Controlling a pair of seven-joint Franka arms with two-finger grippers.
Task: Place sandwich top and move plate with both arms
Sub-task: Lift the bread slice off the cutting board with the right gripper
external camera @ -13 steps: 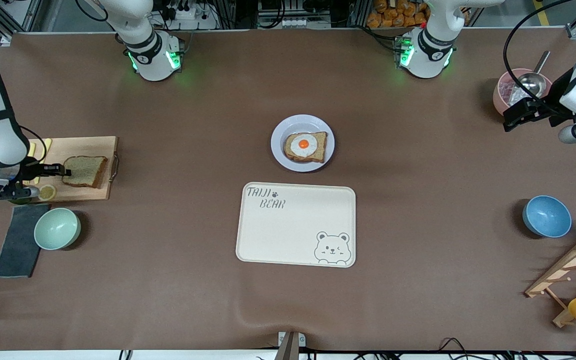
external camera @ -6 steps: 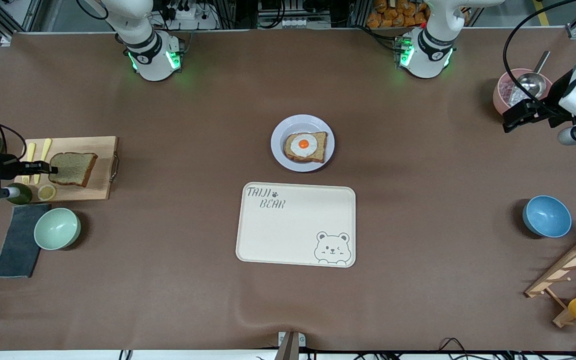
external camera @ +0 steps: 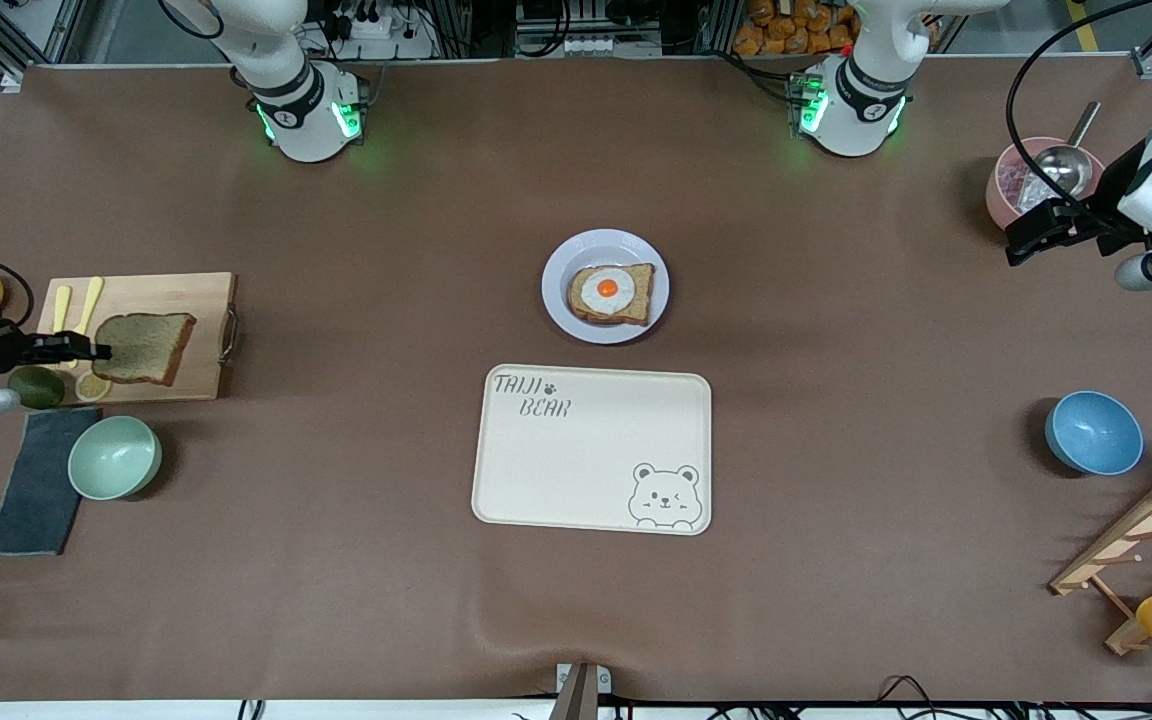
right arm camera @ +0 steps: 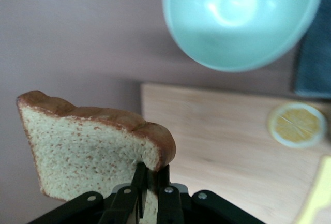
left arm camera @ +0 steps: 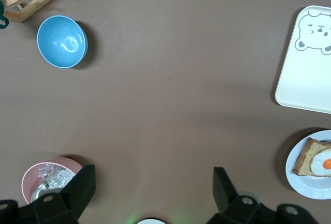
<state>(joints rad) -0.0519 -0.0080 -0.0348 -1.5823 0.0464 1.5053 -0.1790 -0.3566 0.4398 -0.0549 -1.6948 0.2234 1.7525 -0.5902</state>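
A: We read the right gripper (external camera: 96, 350) as pinched tight on one edge of the sandwich top (external camera: 143, 347), the slice hanging in the air over the wooden cutting board (external camera: 198, 300) at the right arm's end of the table (external camera: 836, 520); in the right wrist view the jaws clamp the crust of the slice, with the board and a lemon slice (right arm camera: 296, 125) beneath it.

B: And the step in hand, as we judge it?

A: Carrying the slice to the plate (external camera: 560, 258), which sits mid-table, farther from the front camera than the bear-printed tray (external camera: 591, 450); we advise keeping the slice level, since it is gripped by one edge alone and may sag or tear; we would lower it square over the egg-topped bread (external camera: 611, 293) before letting go, so that the crusts line up.

B: The left gripper (left arm camera: 150, 193)?

A: It waits with its jaws spread wide and nothing between them, up beside the pink bowl (external camera: 1008, 185) at the left arm's end of the table.

B: Containers and their contents?

A: The plate holds the bread with a fried egg (external camera: 606, 290); the pink bowl holds a metal ladle (external camera: 1064, 165) and some pale pieces that we cannot identify; the green bowl (external camera: 114, 457) and the blue bowl (external camera: 1093, 432) show nothing inside; the tray carries nothing.
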